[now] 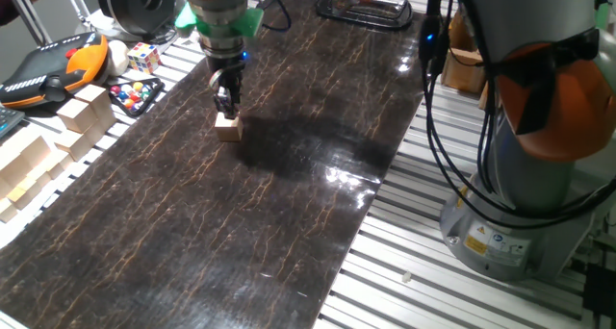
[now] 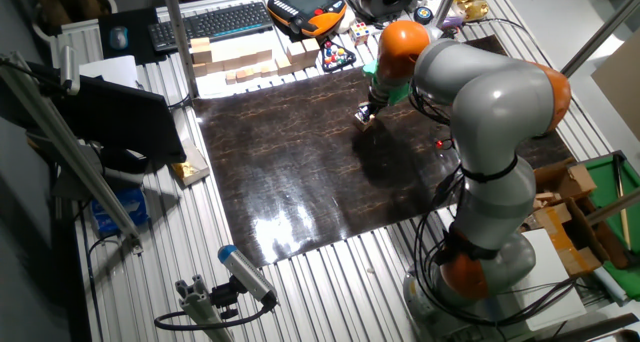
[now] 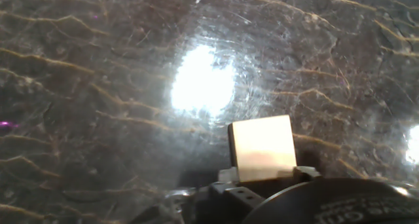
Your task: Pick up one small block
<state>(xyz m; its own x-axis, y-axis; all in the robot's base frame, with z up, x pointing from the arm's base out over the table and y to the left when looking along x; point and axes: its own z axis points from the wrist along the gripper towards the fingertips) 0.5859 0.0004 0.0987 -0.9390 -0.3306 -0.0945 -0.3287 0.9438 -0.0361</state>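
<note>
The small light-tan wooden cube (image 1: 228, 128) is held above the dark, marble-patterned tabletop mat (image 1: 289, 204), toward the mat's 11 o'clock corner in one fixed view. The black two-finger gripper (image 1: 226, 108) hangs straight down with the cube between its fingertips. The fingers actually clamp the cube. In the other fixed view the same gripper (image 2: 365, 114) meets the cube (image 2: 365, 121) near the mat's 12 o'clock edge, with the grey and orange robot arm (image 2: 480, 92) bending in from 3 o'clock.

The hand view shows the cube (image 3: 262, 147) as a pale square face at about 5 o'clock of centre, just above the dark gripper body, with a bright glare patch on the mat (image 3: 78, 119) at 11 o'clock of the cube.

Off the mat, at 9 o'clock in one fixed view, lie larger pale wooden blocks (image 1: 82, 108), a multicoloured puzzle cube (image 1: 143, 57) and an orange-and-black handheld control pendant (image 1: 58, 64).
</note>
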